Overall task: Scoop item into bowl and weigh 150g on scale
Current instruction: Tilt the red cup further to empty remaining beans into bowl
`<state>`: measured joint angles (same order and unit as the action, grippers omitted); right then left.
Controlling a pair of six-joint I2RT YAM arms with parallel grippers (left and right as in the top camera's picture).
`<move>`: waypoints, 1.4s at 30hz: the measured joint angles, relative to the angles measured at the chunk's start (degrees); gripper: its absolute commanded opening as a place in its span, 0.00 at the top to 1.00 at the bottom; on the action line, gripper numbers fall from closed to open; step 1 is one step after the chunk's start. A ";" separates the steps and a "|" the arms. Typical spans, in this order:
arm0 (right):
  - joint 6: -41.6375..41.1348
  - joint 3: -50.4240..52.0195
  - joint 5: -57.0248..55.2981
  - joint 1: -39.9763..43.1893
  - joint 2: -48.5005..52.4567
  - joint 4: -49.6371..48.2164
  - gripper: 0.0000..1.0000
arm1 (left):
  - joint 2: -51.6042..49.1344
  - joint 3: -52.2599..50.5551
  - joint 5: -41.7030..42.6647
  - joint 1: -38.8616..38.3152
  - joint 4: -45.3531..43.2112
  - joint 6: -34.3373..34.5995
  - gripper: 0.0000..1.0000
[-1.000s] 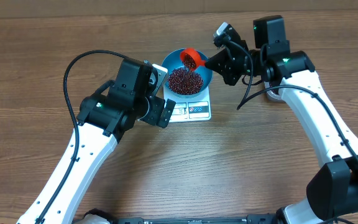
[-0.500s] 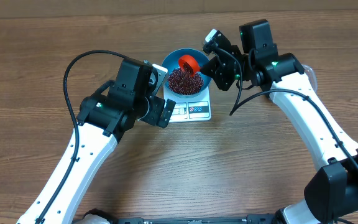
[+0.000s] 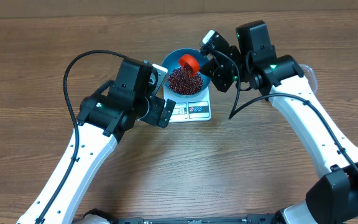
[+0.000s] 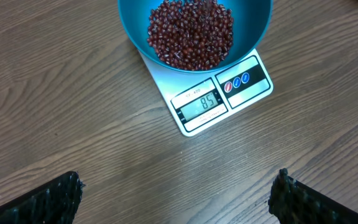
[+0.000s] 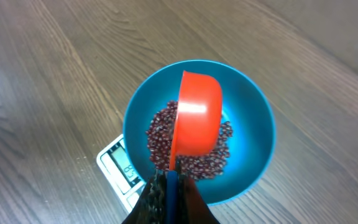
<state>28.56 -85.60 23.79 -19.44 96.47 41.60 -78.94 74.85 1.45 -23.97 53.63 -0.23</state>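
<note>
The blue bowl (image 3: 176,57) stands on the white scale (image 3: 195,111), with a heap of dark red-brown beans (image 3: 182,81) inside. My right gripper (image 3: 204,67) is shut on the handle of a red scoop (image 3: 189,62), which is tipped mouth-down over the beans. In the right wrist view the scoop (image 5: 197,118) covers the middle of the bowl (image 5: 253,143), just beyond the gripper (image 5: 171,186). My left gripper (image 4: 178,198) hangs open and holds nothing, at the left side of the scale (image 4: 219,99), whose display reads 85. Beans (image 4: 191,31) fill the bowl's bottom (image 4: 135,25).
Bare wooden table (image 3: 241,162) surrounds the scale. The left arm (image 3: 98,118) sits close to the scale's left front corner, and the right arm (image 3: 303,112) reaches in from the right. A black cable (image 3: 73,68) loops over the left arm.
My right gripper has moved left toward the bowl's middle and rolled the red scoop further over the beans. The left arm has not moved.
</note>
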 measured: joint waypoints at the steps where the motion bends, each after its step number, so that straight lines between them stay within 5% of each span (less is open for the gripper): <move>1: 0.02 0.00 -0.52 -0.04 -0.20 -0.02 0.96 | 0.00 0.00 0.02 0.00 0.00 0.00 0.00; 20: 0.00 0.00 -13.38 -5.79 -1.05 0.02 0.96 | 0.00 0.00 0.00 0.00 0.00 0.00 0.00; 42: -0.42 0.00 -14.21 -5.86 -1.07 0.98 0.96 | 0.00 0.00 0.00 0.00 0.00 0.00 0.01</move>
<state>28.14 -85.60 9.58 -25.30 95.39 42.59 -78.94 74.85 1.45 -23.97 53.63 -0.23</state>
